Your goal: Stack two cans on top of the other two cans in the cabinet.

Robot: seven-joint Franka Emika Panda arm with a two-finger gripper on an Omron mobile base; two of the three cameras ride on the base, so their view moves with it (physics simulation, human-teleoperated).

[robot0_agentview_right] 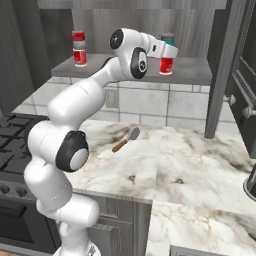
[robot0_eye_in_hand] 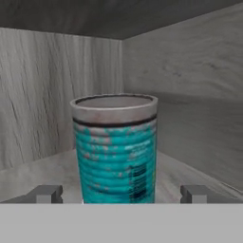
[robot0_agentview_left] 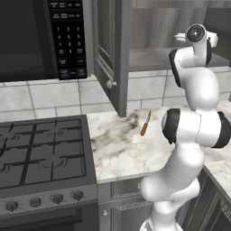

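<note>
A teal can [robot0_eye_in_hand: 116, 149] stands upright on a red can on the cabinet shelf [robot0_eye_in_hand: 38, 171], straight ahead of the hand. My gripper [robot0_eye_in_hand: 119, 193] is open, and its two fingertips [robot0_eye_in_hand: 45, 193] flank the can with a gap on each side. From the right base view the teal can [robot0_agentview_right: 167, 39] sits on top of a red can [robot0_agentview_right: 166, 66], with the hand reaching in at their level. At the left end of the shelf [robot0_agentview_right: 125, 67] stands a red can with a white band [robot0_agentview_right: 79, 50], seemingly one on another. In the left base view my arm hides the cans.
The grey cabinet door [robot0_agentview_left: 110, 54] hangs open over the marble counter [robot0_agentview_left: 122, 149]; another door [robot0_agentview_right: 220, 75] stands open on the right. An orange-handled knife [robot0_agentview_right: 125, 141] lies on the counter. The black microwave [robot0_agentview_left: 27, 36] and stove [robot0_agentview_left: 40, 153] are to the left.
</note>
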